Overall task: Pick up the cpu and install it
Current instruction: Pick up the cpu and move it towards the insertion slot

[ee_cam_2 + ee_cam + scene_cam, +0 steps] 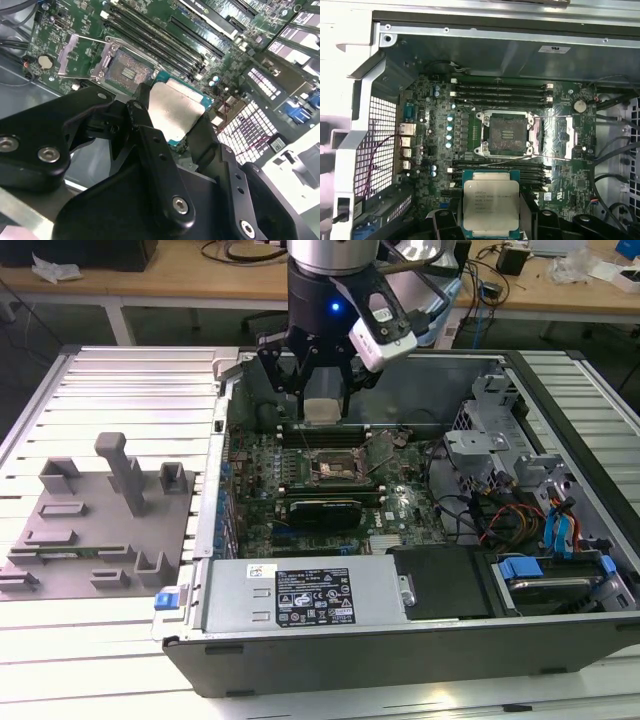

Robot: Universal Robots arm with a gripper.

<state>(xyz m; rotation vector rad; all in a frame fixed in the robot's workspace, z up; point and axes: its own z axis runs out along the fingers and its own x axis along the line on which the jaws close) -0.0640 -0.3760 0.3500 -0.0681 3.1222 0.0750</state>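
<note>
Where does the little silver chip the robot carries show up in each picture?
Exterior view: the cpu sits in the gripper, higher in the picture than the open socket.
Second wrist view: the cpu lies between the black fingers, beside the open socket.
First wrist view: the cpu is close to the open socket.
Shared landmark: the open socket.

In the second wrist view you see the cpu [175,107] partly — the black fingers [156,165] cover parts of two opposite edges.

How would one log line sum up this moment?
gripper: shut on cpu | cpu: held over board, not in socket | socket: open, empty | install: not done
</note>
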